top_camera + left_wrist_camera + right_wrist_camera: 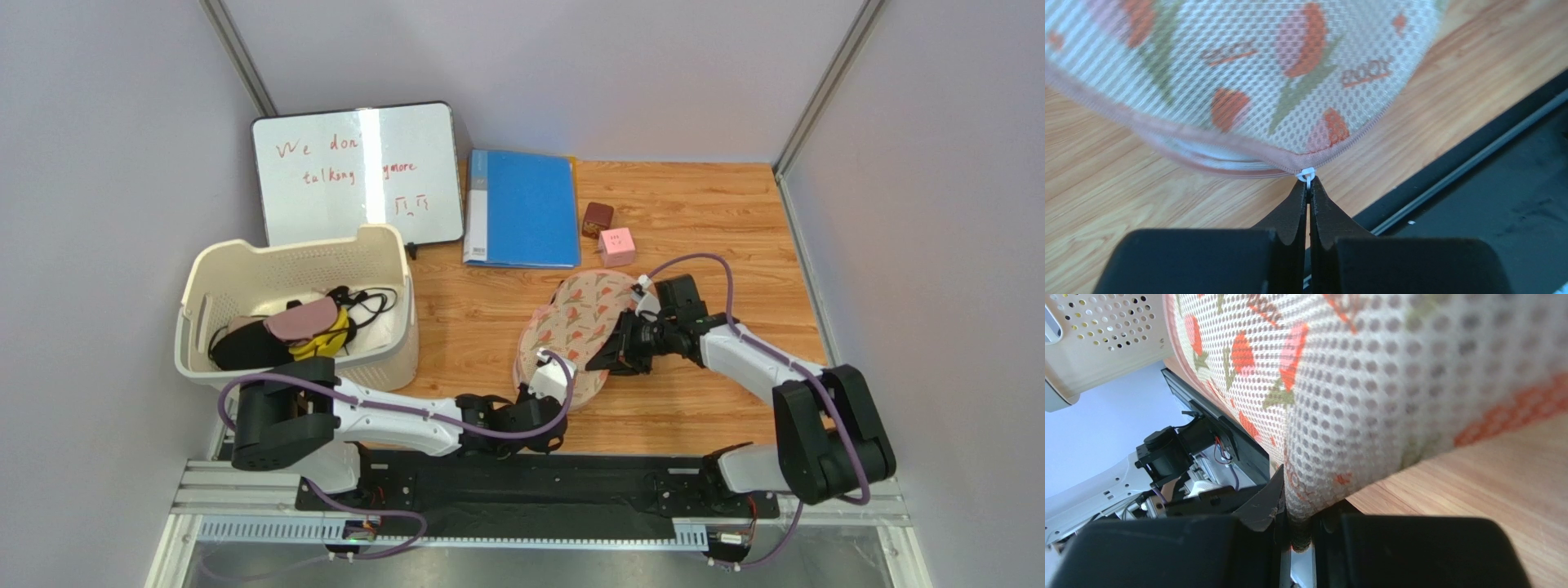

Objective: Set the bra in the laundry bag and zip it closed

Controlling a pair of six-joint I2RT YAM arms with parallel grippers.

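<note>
The laundry bag (577, 328) lies unzipped on the wooden table, beige-pink mesh with a red-and-green print. My left gripper (547, 385) is at its near edge, shut on the small white zip pull (1307, 176) at the pink zip edging (1229, 160). My right gripper (628, 343) is at the bag's right side, shut on a fold of the bag's mesh (1333, 496). The bra is not visible in any view.
A cream plastic basket (294, 263) with pink, yellow and black garments stands at the left. A whiteboard (356, 172), a blue folder (523, 208) and two small blocks (610, 233) lie at the back. The black base rail (1475, 184) runs just near the bag.
</note>
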